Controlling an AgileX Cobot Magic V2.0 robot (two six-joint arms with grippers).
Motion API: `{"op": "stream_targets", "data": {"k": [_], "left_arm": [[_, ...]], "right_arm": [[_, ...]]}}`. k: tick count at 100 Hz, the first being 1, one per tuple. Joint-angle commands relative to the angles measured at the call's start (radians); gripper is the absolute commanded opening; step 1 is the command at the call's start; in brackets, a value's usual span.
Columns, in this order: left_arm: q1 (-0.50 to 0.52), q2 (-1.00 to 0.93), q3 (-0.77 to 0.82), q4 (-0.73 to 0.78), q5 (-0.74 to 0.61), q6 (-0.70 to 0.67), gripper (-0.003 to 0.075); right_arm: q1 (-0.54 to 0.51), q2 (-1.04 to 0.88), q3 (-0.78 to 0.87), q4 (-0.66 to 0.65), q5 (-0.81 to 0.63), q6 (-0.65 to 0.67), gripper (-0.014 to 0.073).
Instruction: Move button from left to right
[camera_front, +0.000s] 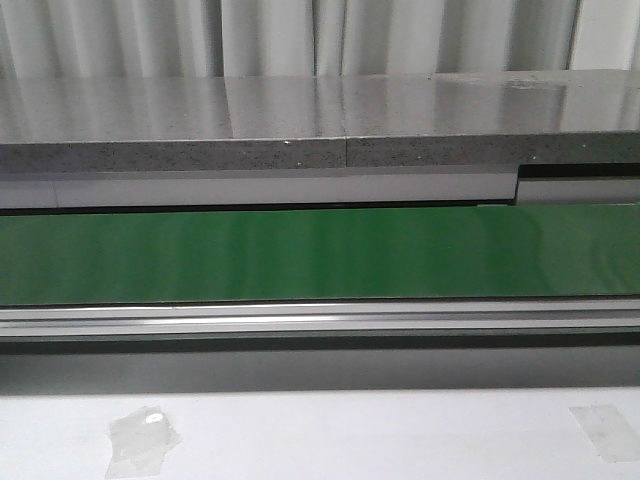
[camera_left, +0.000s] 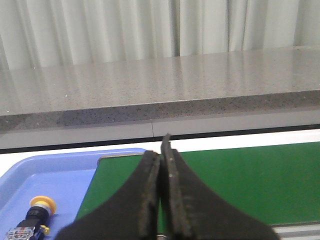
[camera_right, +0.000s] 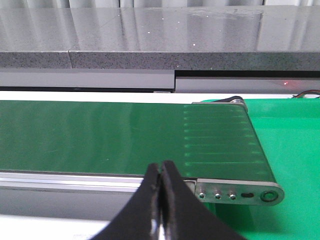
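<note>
Both grippers, left (camera_left: 163, 200) and right (camera_right: 161, 200), have fingers together, so the left could knock the button (camera_left: 34, 215) across its tray (camera_left: 65, 172) unless it opens first.

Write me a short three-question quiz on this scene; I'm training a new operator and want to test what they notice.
1. True or false: the left tool is shut on the button.
2. Where does the button lie? A) on the green belt B) in the blue tray C) on the grey counter
3. Fill in: in the right wrist view, the right tool is ____ and holds nothing.

Key:
1. False. Its fingers are pressed together with nothing between them, and the button lies apart from it.
2. B. It lies on its side there, yellow cap pointing away from the camera.
3. Shut.
</note>
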Motion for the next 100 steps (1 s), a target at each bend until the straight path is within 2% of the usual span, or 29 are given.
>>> {"op": "stream_targets", "data": {"k": [1,44,57,68,100], "left_arm": [[-0.006,-0.031,0.043,-0.003,-0.084,-0.005,-0.002],[-0.006,-0.031,0.019,-0.024,-0.077,-0.005,-0.002],[-0.006,-0.012,-0.07,-0.083,0.042,-0.006,-0.002],[-0.006,0.044,-0.155,-0.141,0.075,-0.006,-0.002],[-0.006,0.368,-0.554,-0.143,0.427,-0.006,-0.002]], "right_arm": [[0.002,-0.012,-0.017,0.0,-0.078,-0.003,-0.0071],[0.002,-0.012,-0.017,0.0,-0.078,-0.003,-0.0071],[0.002,-0.012,-0.017,0.0,-0.078,-0.003,-0.0071],[0.002,-0.012,-0.017,0.0,-0.078,-0.003,-0.0071],[0.002,-0.012,-0.017,0.0,-0.078,-0.003,-0.0071]]}}
